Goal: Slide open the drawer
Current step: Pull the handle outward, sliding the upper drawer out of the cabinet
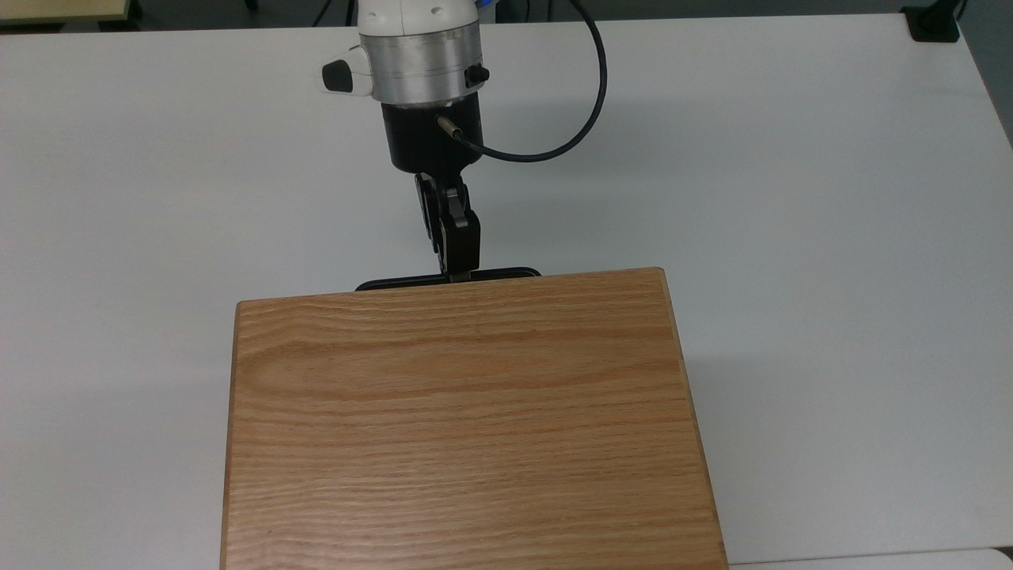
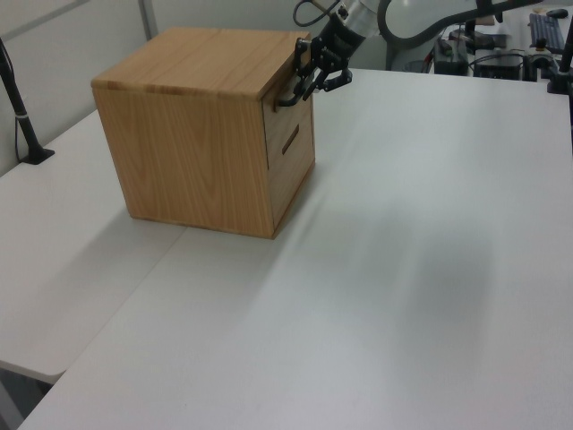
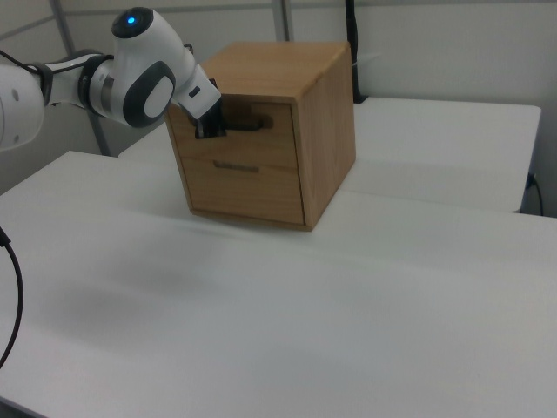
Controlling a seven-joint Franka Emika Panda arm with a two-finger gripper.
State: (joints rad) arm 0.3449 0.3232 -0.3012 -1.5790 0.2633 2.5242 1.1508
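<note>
White table point(image 1: 791, 198), oak cabinet point(image 1: 467, 427), end effector point(image 1: 457, 273) at drawer point(image 3: 261, 139) handle point(image 1: 506, 275), grip unclear, no writing

I can read no text, label, brand, number or sign anywhere on my feeds. The oak cabinet point(image 1: 467, 427) carries only wood grain, and the arm's white and silver housing point(image 1: 419, 47) bears no lettering I can make out.
</note>
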